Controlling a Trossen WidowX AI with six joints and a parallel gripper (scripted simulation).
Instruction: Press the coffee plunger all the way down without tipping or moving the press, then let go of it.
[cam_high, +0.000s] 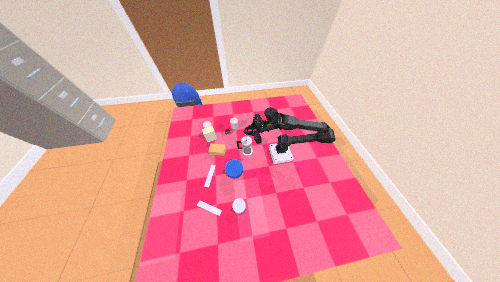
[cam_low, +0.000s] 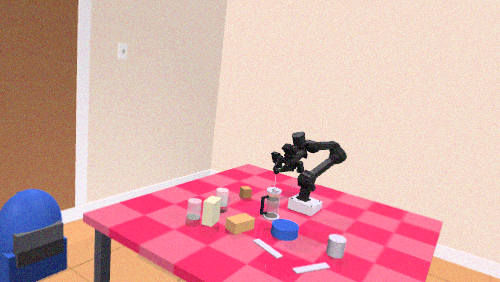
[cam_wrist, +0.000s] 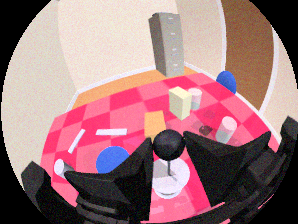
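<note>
A black robot arm's gripper (cam_wrist: 168, 156) is clamped on the round black knob (cam_wrist: 166, 143) of a coffee plunger, one finger on each side. The plunger's thin rod runs straight down into a glass coffee press (cam_low: 271, 202) (standing upright, black handle at its side) on a pink checked table (cam_low: 395, 235). A blue disc (cam_low: 285, 229) lies near the press.
</note>
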